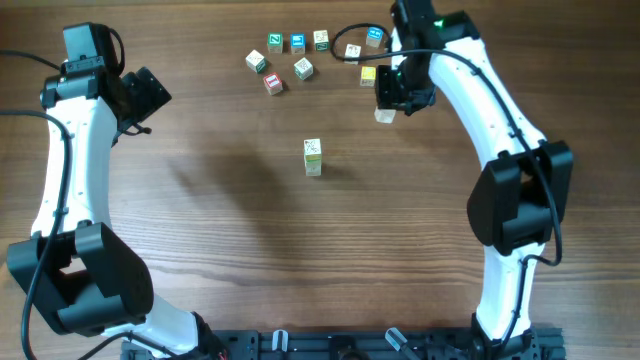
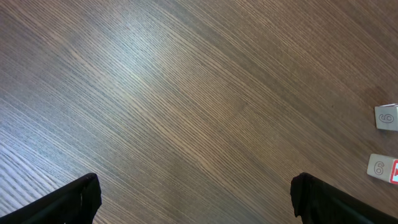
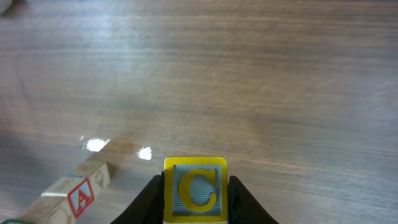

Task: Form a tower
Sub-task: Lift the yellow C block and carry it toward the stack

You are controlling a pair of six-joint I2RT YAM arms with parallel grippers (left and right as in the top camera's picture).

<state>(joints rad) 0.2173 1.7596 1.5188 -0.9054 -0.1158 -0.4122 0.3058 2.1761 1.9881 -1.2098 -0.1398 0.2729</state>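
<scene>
The tower [image 1: 313,157] is a short pale column, one cube wide, standing at the table's centre. My right gripper [image 1: 391,104] hovers to its upper right, shut on a cube [image 1: 384,116]. In the right wrist view this is a yellow cube with a letter C [image 3: 195,190], held between the two black fingers of the right gripper [image 3: 195,202] above bare wood. My left gripper [image 1: 150,92] is far off at the upper left. The left gripper [image 2: 196,199] stands wide open over bare table with nothing between its fingers.
Several loose letter cubes [image 1: 298,42] lie along the back, with a yellow one [image 1: 368,74] beside the right gripper. A pale block with a red A [image 3: 78,194] shows at the lower left of the right wrist view. Two cubes [image 2: 387,116] sit at the left wrist view's right edge.
</scene>
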